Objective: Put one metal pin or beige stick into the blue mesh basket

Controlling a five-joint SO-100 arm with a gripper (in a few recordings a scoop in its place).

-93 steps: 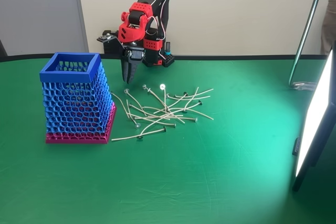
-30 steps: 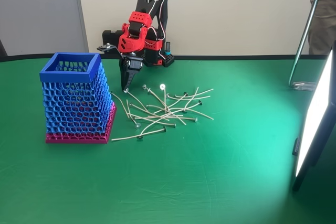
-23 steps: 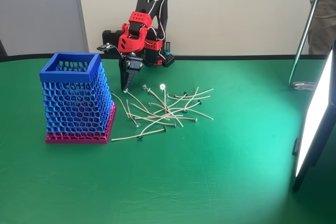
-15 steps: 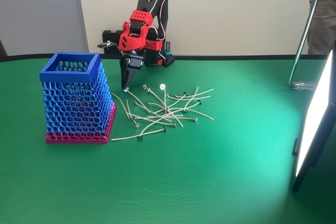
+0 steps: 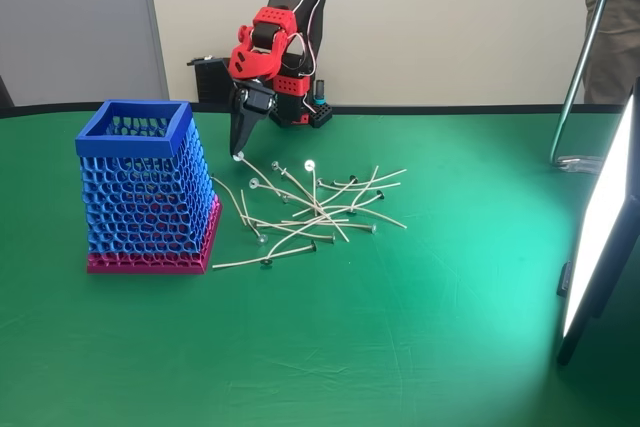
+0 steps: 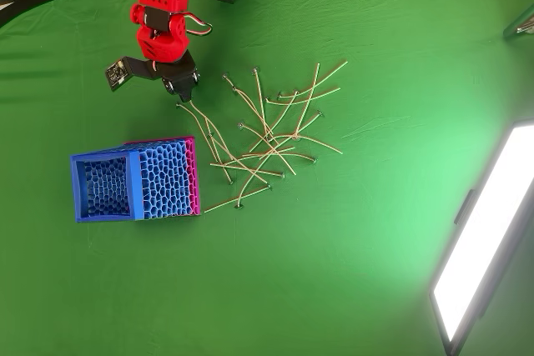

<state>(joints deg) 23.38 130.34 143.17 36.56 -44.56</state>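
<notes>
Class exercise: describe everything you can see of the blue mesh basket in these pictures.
The blue mesh basket is tall and square, seemingly plastic, with honeycomb-mesh walls, a solid blue rim and a magenta-pink base. It stands upright on the green table, left of the pile of sticks in the fixed view. One stick's tip lies close by its base; contact is unclear. The claw is apart from it.

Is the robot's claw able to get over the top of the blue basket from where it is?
Probably yes. The gripper, pinching one beige stick, hangs beside the blue mesh basket well below rim height, and nothing stands between them; its top is open.
</notes>
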